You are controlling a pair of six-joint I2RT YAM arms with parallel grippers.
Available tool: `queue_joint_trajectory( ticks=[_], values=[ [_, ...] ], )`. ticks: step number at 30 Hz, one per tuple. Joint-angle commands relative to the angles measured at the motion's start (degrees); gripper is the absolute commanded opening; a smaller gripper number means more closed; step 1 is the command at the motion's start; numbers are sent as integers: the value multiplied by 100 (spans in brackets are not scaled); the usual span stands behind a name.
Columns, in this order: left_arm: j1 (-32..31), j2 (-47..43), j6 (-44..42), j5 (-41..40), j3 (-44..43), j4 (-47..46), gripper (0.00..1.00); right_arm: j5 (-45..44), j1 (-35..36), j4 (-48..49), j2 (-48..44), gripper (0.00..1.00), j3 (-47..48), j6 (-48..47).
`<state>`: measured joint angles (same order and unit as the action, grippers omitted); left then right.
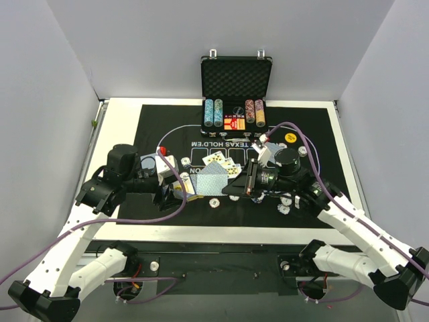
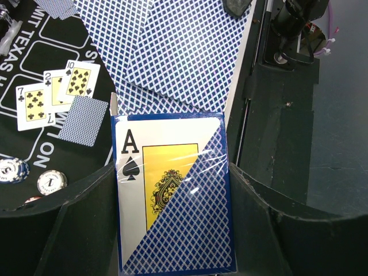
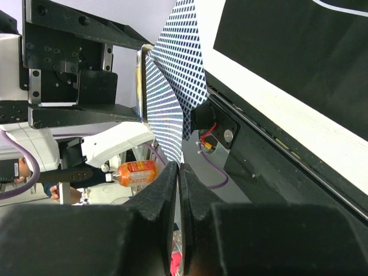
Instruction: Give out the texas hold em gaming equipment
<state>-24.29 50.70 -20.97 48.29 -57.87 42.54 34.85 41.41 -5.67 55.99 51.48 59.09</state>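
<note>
One deck (image 2: 172, 218) clamped in left gripper (image 2: 172, 175); right gripper (image 3: 179, 168) pinching one blue-backed card (image 3: 164, 115); three cards (image 2: 54, 92) face-up.

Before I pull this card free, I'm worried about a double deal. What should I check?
1. Is the left gripper clamped on the deck: ok.
2. Is the right gripper shut on a card: ok.
3. Is only one card pinched: cannot tell.
4. Are the face-up cards lying flat on the mat: ok.
</note>
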Motion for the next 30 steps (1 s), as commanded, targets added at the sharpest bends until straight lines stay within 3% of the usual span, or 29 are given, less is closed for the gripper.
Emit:
queue_joint_trajectory(
  ticks=[1, 14, 21, 30],
  values=[
    [-23, -25, 120, 110, -58, -449, 0, 241, 16, -197, -219, 2, 204, -196],
    [-23, -60, 216, 101, -23, -537, 0, 557, -238, -356, -334, 2, 503, -275],
    [-14, -69, 208, 101, 12, -537, 0, 874, -896, -356, -483, 1, 705, -240],
    [-5, -130, 164, 66, 12, -449, 0, 998, -1109, -101, -62, 0, 864, -143]
  ],
)
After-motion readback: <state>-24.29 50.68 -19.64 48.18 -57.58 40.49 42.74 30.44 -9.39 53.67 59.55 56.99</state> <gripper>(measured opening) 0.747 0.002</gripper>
